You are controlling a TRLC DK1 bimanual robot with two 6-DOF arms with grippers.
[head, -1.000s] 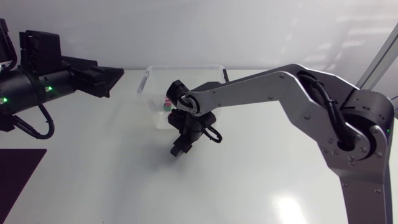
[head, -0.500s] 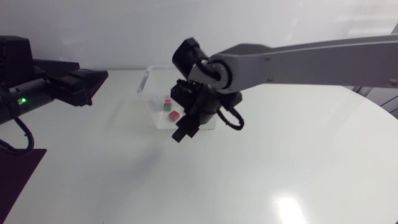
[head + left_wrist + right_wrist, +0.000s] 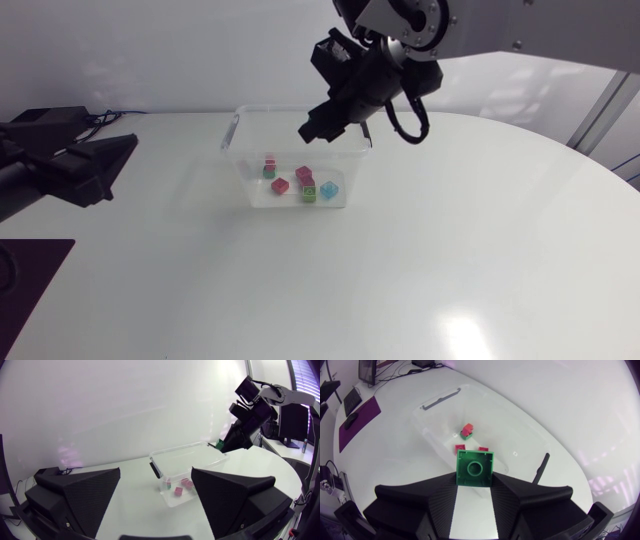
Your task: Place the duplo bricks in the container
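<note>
Pinches a green brick [image 3: 475,467] in the right gripper [image 3: 475,486], fingers on both sides, above the container [image 3: 296,108]; holds the left gripper [image 3: 156,482] spread wide, well apart from it.

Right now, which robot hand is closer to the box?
Right. The right gripper hangs over the box, holding a green brick. The left gripper sits open off to the box's side, well apart from it.

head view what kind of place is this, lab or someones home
Probably a robotics lab bench: a left arm and right arm at a white table, a clear container of duplo bricks, the right claw holding a green brick.
</note>
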